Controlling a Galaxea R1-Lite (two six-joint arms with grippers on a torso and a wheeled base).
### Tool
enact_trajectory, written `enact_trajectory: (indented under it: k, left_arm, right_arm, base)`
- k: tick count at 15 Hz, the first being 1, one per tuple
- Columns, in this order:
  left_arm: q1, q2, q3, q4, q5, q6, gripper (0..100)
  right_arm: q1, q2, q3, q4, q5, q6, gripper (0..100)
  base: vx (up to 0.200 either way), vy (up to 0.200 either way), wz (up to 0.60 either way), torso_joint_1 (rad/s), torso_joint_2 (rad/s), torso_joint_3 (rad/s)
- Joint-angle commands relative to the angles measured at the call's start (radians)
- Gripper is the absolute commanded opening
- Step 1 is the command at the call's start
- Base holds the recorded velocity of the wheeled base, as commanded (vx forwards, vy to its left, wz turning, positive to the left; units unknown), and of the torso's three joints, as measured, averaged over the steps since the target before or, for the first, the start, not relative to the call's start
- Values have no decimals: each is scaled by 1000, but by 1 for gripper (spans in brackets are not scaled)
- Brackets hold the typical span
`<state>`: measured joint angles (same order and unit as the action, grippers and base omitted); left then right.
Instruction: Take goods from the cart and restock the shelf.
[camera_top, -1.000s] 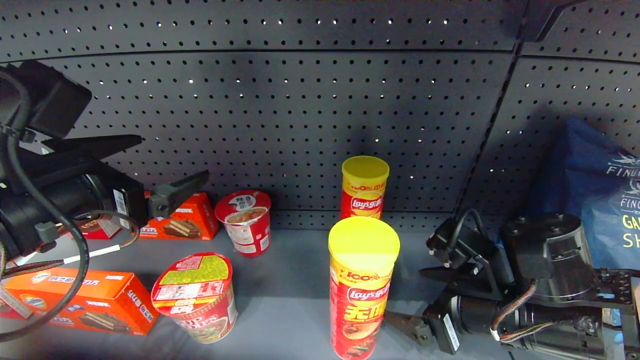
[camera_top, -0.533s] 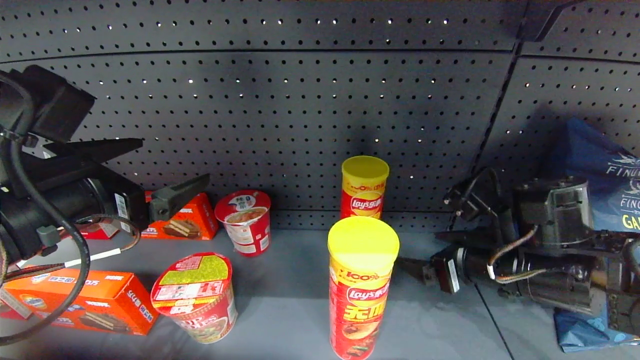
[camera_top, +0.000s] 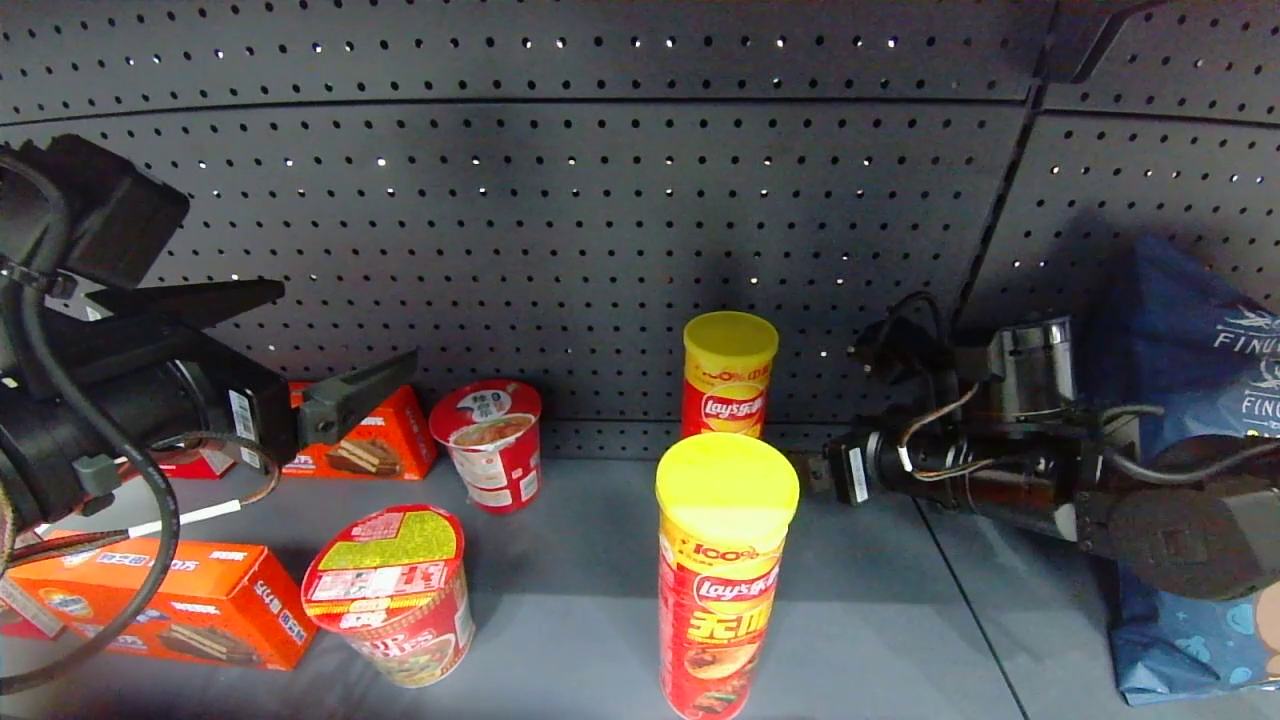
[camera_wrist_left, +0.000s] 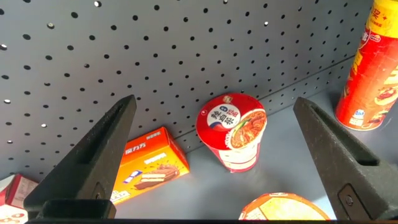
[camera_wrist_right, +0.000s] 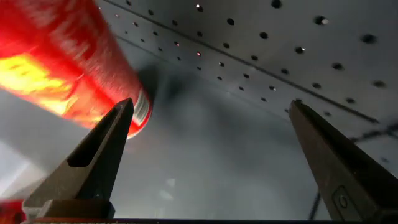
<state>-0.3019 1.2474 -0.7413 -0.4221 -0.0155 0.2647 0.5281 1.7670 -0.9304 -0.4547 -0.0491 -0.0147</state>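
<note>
Left gripper (camera_wrist_left: 214, 106) spread, empty, above shelf (camera_top: 600, 560) left end; right gripper (camera_wrist_right: 211, 106) spread, empty, near rear chips can (camera_top: 729, 375) at shelf back edge

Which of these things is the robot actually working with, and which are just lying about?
Job: front can, back can, near cup, far cup, near orange box, far orange box, shelf.
Lying about: pegboard, blue bag, probably.

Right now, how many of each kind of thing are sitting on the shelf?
Chip cans: 2
Noodle cups: 2
Orange boxes: 2
Red boxes, partly hidden: 2
Blue bag: 1
Total: 9
</note>
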Motion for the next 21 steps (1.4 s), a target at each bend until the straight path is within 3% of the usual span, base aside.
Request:
enact_trajectory:
  k: [1,21]
  left_arm:
    - [0,0,0,0,0,1,100]
    - [1,-6,34,-1,0,-2,100]
  right_arm:
    - [1,63,-34,-13,0,-1,100]
    - [33,126,-68,-38,2,-1,100]
  base:
    - [0,0,0,0,0,0]
    - [0,0,0,0,0,0]
